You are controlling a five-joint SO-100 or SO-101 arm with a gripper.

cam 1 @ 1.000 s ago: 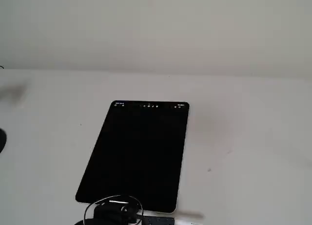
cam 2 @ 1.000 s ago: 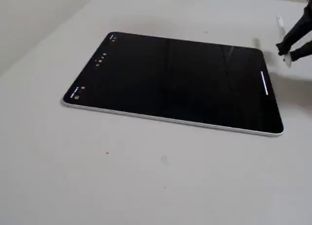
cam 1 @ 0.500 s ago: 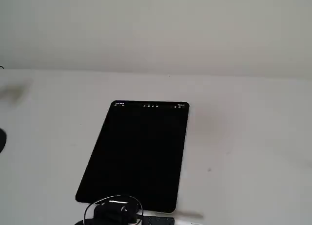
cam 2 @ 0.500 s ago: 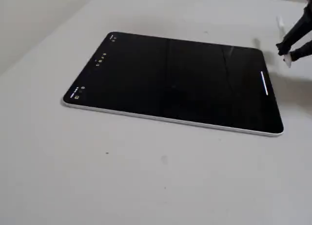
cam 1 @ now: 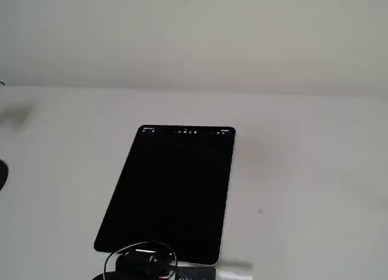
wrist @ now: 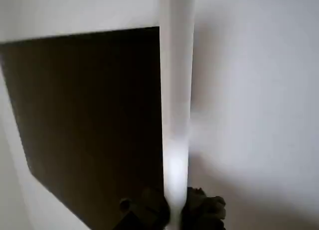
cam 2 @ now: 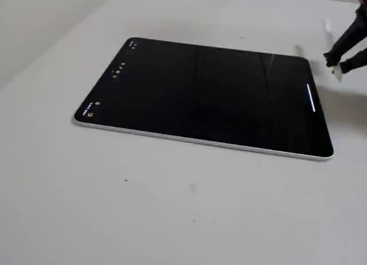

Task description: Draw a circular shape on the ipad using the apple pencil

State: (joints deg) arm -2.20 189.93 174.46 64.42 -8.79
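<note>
The ipad (cam 2: 206,93) lies flat on the pale table, its screen black with tiny icons along one short edge. It also shows in a fixed view as the ipad (cam 1: 173,195) and fills the left of the wrist view as the ipad (wrist: 89,115). No circular shape shows on the screen. My gripper (wrist: 174,212) is shut on the apple pencil (wrist: 175,90), a white rod running up the wrist view. At the right edge of a fixed view, my gripper (cam 2: 338,58) holds the apple pencil (cam 2: 338,73) just beyond the tablet's short edge, off the screen.
The arm's black body with a cable loop (cam 1: 142,265) sits at the bottom edge of a fixed view, at the tablet's near end. A dark object (cam 1: 2,174) pokes in at the left edge. Bare pale table (cam 2: 172,207) surrounds the tablet.
The gripper and pencil have shifted only slightly beside the tablet's short edge. The screen looks the same.
</note>
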